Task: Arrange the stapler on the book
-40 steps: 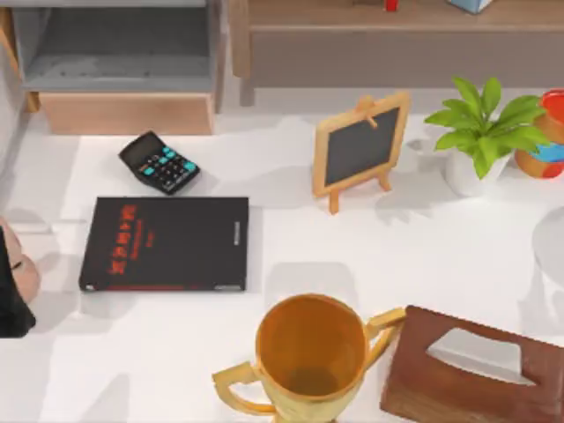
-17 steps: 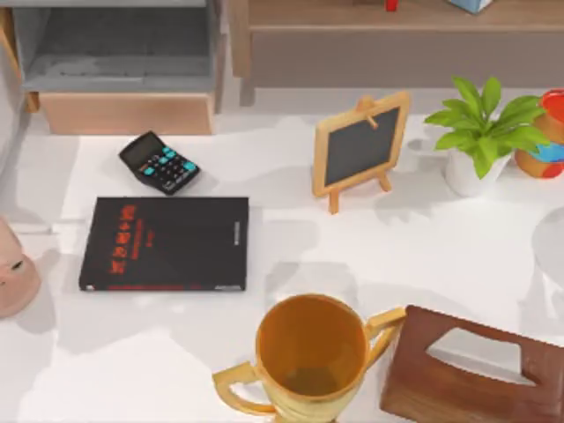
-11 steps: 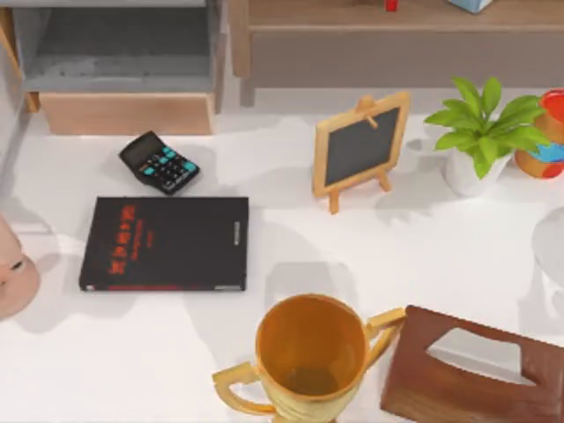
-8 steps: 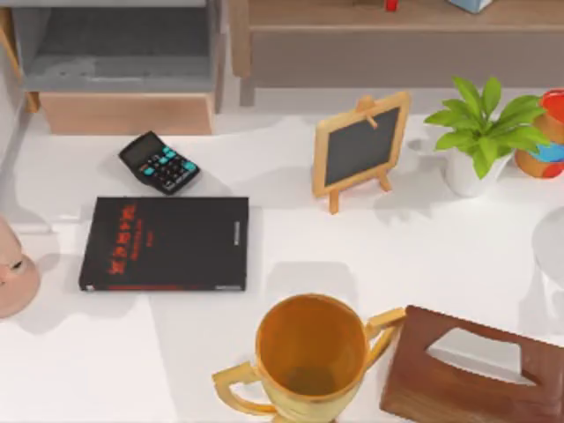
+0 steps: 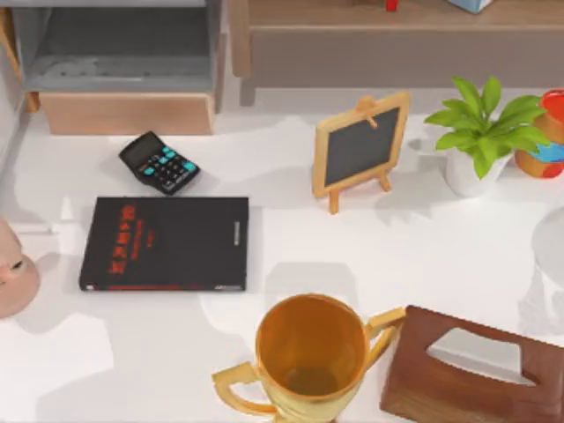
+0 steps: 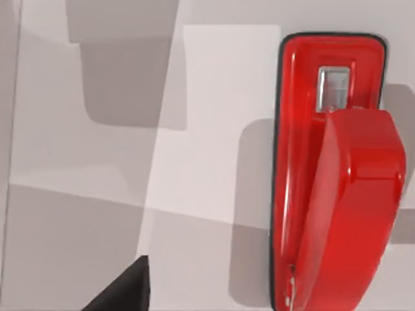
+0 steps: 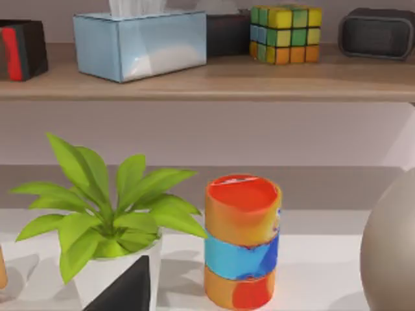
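The book (image 5: 167, 243) lies flat on the white table at the left of the top view, black with red lettering near its left edge. The red stapler (image 6: 337, 175) rests on the white tabletop in the left wrist view, seen from straight above. A dark tip of my left gripper (image 6: 123, 295) pokes into that view, off to one side of the stapler and apart from it. In the right wrist view a dark tip of my right gripper (image 7: 126, 288) hangs in front of the potted plant (image 7: 110, 220).
A black calculator (image 5: 159, 162) sits just behind the book. A framed chalkboard (image 5: 361, 145), the plant (image 5: 480, 132) and a striped can (image 5: 551, 132) stand at the back right. A gold trophy cup (image 5: 308, 352) and brown tissue box (image 5: 476, 366) occupy the front. A pink object (image 5: 13, 278) sits at the left edge.
A dark arm part at the top view's left edge has gone out of view. Shadows on the table have shifted; the book and other objects have not moved.
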Tool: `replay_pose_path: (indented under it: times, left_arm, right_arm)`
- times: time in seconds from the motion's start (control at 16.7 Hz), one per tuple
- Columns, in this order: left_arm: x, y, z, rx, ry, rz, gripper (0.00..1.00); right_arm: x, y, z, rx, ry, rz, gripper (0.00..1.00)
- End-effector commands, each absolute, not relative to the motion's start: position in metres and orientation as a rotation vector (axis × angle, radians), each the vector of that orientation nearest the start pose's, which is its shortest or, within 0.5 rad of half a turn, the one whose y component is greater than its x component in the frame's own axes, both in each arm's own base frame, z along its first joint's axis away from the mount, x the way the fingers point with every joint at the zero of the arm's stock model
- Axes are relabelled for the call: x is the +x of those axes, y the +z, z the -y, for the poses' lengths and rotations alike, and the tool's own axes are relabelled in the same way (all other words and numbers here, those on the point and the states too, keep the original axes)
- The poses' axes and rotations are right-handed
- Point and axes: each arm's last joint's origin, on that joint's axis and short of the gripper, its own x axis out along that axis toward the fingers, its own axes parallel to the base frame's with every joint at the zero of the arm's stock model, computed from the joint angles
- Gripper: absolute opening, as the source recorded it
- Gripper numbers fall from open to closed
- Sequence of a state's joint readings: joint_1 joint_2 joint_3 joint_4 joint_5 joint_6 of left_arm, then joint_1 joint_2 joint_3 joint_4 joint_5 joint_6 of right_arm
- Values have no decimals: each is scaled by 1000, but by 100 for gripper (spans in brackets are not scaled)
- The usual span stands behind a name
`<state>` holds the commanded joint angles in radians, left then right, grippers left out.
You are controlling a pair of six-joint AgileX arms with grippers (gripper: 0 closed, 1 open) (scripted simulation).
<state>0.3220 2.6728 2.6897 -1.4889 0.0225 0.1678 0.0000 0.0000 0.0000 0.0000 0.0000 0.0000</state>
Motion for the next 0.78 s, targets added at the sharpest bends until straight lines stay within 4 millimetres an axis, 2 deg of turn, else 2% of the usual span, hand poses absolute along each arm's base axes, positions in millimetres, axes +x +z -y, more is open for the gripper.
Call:
replay_pose_path:
  times: [0.36,0.78]
  left_arm:
    - [484,186,-173,-125,142,-1471,100]
    - [460,215,-176,-129,134,-1466,100]
  right_arm:
    - [106,160,1,0,0,0,100]
    - [106,160,1,0,0,0,100]
